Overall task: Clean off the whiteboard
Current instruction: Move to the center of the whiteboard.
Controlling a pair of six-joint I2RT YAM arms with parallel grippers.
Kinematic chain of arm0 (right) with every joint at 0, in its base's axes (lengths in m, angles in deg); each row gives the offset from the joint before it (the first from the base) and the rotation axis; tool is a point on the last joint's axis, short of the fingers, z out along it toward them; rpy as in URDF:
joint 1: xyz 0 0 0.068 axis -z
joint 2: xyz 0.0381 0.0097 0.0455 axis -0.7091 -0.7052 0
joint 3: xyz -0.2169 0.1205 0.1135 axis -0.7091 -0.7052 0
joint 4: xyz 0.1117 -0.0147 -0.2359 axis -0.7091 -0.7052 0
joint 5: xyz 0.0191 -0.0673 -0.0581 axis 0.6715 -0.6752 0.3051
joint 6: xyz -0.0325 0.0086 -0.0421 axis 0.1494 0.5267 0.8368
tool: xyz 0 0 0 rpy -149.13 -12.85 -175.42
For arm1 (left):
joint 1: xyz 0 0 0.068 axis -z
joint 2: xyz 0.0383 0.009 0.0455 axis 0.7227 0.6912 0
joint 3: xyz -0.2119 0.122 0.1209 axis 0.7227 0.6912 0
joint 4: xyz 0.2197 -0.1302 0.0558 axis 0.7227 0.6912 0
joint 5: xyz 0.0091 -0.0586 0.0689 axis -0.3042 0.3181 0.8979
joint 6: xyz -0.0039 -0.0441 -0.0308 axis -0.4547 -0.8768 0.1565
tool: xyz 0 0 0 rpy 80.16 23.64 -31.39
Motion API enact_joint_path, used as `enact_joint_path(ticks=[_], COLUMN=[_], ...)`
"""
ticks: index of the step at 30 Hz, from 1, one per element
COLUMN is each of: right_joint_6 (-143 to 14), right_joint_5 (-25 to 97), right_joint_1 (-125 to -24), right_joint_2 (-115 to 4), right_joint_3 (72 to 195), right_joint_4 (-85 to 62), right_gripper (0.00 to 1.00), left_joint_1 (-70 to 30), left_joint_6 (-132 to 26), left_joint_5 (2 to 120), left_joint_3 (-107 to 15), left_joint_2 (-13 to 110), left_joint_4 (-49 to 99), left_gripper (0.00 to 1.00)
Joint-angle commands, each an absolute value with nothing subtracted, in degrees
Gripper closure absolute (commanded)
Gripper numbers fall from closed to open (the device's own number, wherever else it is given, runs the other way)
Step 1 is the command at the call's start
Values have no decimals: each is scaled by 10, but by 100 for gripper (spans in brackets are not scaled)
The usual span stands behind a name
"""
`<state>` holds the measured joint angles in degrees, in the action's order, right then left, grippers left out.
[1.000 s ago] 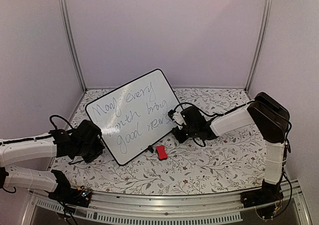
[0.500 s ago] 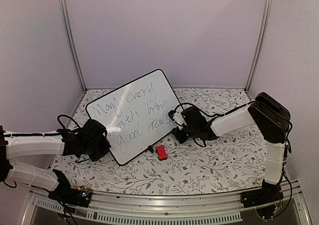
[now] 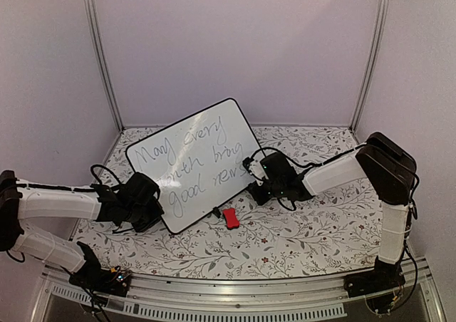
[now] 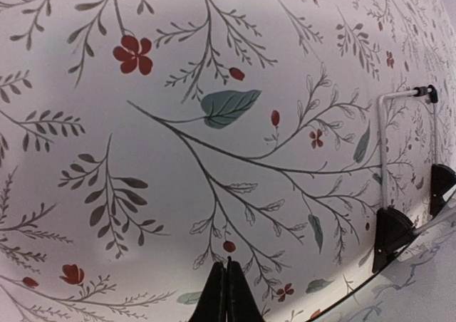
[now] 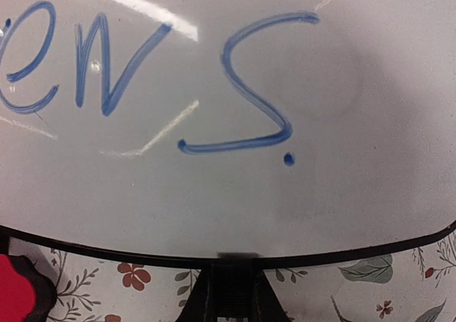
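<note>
Whiteboard stands propped and tilted on a flower-patterned table, left of centre and toward the far side, its face turned to the near side and its top edge rising to the right; handwriting covers most of the glossy surface, running in three slanted lines.

Left gripper lies low at the board's near-left corner, its fingers clenched tip to tip with nothing between them; the left wrist view looks along the patterned cloth, with the board's black feet and a thin white wire bracket at the right edge.

Right gripper reaches in from the right to the board's right-hand edge; its fingers are drawn together right at the thin black frame, though whether they pinch the frame cannot be told; the right wrist view shows blue letters and a full stop close above that frame.

A small red eraser lies on the table just beside the board's near-right foot, between the two arms, apart from both grippers.
</note>
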<state>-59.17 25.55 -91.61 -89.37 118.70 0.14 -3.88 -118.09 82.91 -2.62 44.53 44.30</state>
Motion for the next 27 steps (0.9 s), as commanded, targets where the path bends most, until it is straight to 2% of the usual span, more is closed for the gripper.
enact_joint_path(ticks=[1, 18, 27], right_joint_6=[-594, -585, -585], right_joint_5=[266, 266, 248], right_joint_1=[-921, -921, -921], right_joint_2=[-881, -882, -872], right_joint_3=[1178, 1185, 1175], right_joint_4=[-13, -18, -21], right_gripper=[100, 100, 100], left_joint_1=[-24, -1, 6], left_joint_6=[-1172, -1152, -1164], left_joint_5=[816, 804, 808], left_joint_3=[-51, -81, -50], left_joint_2=[455, 511, 460], left_joint_4=[369, 325, 343], left_gripper=[100, 100, 100])
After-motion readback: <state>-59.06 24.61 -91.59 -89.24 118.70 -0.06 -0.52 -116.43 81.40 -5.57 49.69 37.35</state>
